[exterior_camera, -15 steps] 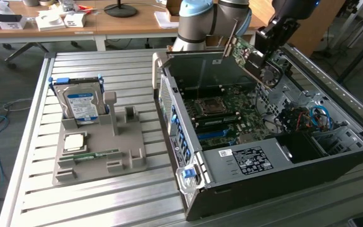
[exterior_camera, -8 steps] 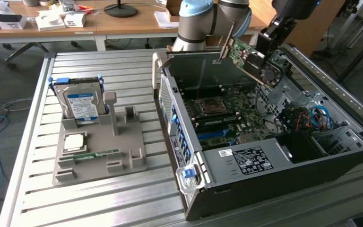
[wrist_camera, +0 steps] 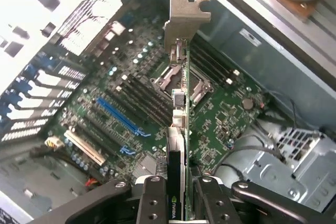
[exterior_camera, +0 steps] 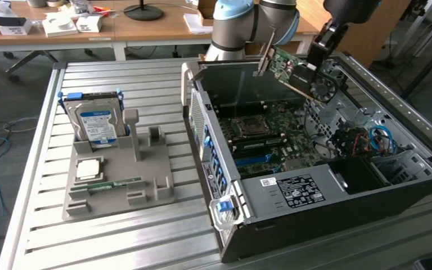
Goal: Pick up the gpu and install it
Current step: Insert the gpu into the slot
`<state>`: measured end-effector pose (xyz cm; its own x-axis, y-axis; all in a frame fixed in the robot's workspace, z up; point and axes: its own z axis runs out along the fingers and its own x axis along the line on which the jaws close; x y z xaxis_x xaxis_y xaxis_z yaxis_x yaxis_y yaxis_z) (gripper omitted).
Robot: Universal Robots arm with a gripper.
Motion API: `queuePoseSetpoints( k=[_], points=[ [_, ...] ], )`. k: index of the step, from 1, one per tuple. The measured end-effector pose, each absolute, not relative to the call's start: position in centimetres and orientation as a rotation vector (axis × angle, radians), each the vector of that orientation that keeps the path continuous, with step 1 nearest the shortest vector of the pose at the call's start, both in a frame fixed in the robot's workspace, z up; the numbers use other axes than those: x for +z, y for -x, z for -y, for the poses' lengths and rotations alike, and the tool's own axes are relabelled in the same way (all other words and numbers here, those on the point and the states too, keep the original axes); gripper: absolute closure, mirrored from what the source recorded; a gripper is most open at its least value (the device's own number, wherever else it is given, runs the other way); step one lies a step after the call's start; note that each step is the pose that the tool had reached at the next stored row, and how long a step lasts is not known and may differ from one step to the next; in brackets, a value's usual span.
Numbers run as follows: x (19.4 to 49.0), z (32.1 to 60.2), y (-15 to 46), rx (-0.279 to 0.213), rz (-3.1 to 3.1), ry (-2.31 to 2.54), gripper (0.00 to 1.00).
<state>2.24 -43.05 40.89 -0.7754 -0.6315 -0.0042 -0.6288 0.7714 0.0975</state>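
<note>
My jaws are pinching the gpu [exterior_camera: 295,68] by one end. It hangs on edge in the air over the open computer case [exterior_camera: 276,225], above the motherboard [wrist_camera: 231,114] and clear of its slots. The case sits on the slatted tabletop [exterior_camera: 111,236].

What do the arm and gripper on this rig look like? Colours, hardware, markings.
Silver-grey tubular arm with pale blue joint caps. Black gripper: two flat matte fingers, each studded with small round screw heads, on black angular links. No markings or cables visible on it.
</note>
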Motion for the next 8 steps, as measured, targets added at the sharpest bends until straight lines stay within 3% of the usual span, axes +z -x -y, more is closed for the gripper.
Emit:
queuePoseSetpoints(
  k=[8],
  points=[
    [40.81, 43.05, -2.24, -0.141, 2.840, -1.249, 0.74]
  ],
)
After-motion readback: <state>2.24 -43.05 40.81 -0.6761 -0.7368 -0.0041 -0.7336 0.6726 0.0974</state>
